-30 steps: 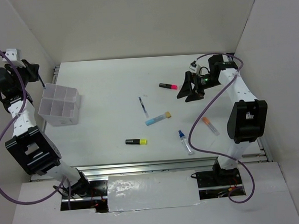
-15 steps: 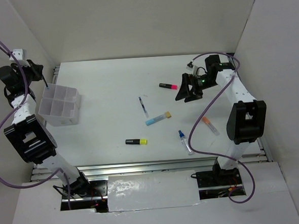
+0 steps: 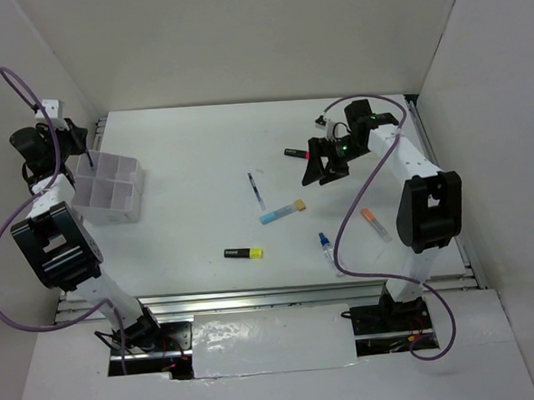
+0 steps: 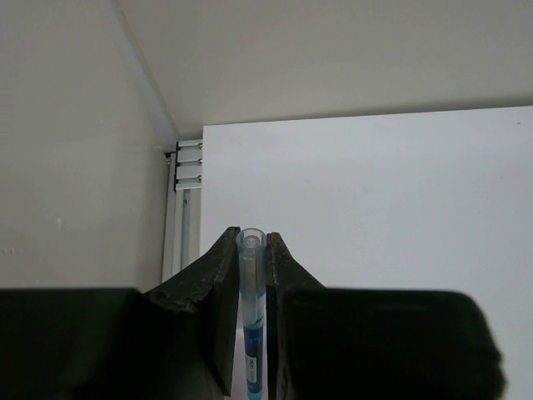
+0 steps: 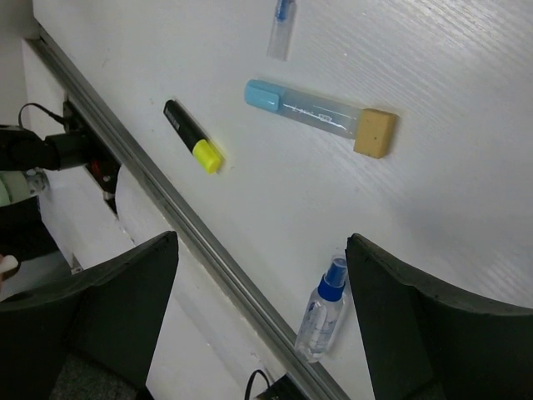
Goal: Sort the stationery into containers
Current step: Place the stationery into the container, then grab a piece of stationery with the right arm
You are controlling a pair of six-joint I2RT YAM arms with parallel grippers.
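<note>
My left gripper (image 3: 75, 139) is shut on a thin blue pen (image 4: 251, 287) with a clear cap, held over the back left corner of the translucent white organizer box (image 3: 114, 211). My right gripper (image 3: 327, 167) is open and empty, just right of a pink-capped highlighter (image 3: 294, 152). A thin pen (image 3: 255, 190), a light-blue marker (image 3: 281, 211), a yellow-capped highlighter (image 3: 243, 253), a blue-capped bottle (image 3: 330, 252) and an orange-capped tube (image 3: 374, 223) lie on the table. The right wrist view shows the marker (image 5: 321, 112), the yellow highlighter (image 5: 193, 137) and the bottle (image 5: 323, 315) between its spread fingers. The tape ring is out of view.
White walls close in the table at the back and both sides. A metal rail (image 3: 255, 296) runs along the near edge. Purple cables loop beside each arm.
My left gripper has moved down and right with the pen, over the organizer's back left corner. My right gripper has moved left, closer to the pink-capped highlighter.
</note>
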